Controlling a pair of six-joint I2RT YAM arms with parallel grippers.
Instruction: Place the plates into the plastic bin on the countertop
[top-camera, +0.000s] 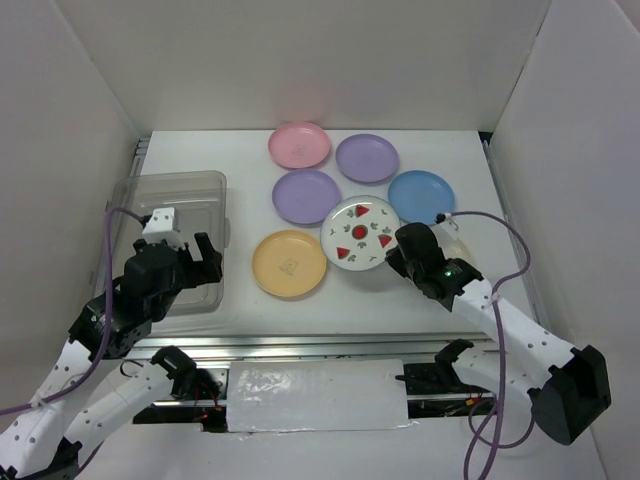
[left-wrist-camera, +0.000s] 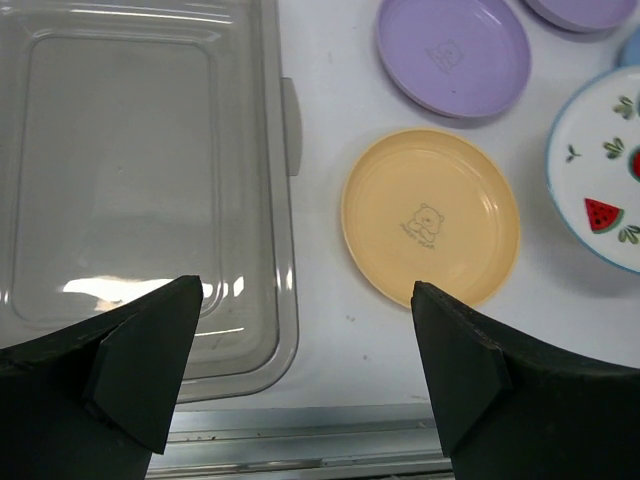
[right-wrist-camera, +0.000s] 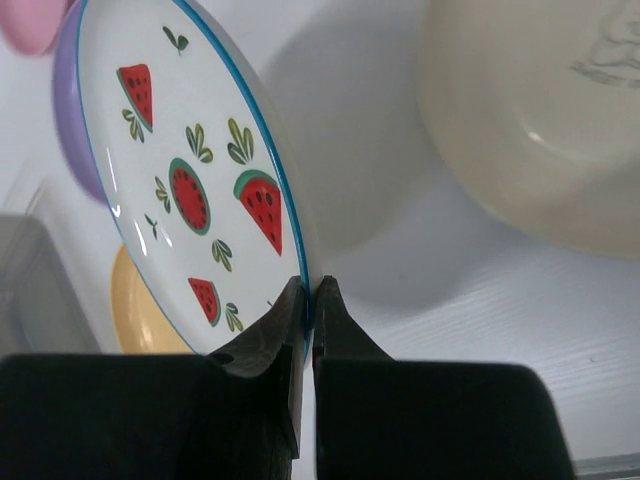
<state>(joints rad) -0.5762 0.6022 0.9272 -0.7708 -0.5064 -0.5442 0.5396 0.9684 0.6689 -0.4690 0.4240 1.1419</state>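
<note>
My right gripper is shut on the rim of the white plate with red fruit prints and holds it lifted and tilted above the table. The cream plate lies just right of it, mostly hidden by the arm in the top view. Pink, two purple, blue and orange-yellow plates lie on the countertop. The clear plastic bin sits at the left with nothing in it. My left gripper is open above its near right corner.
White walls bound the table on three sides. A metal rail runs along the front edge. A cable loops off the right arm.
</note>
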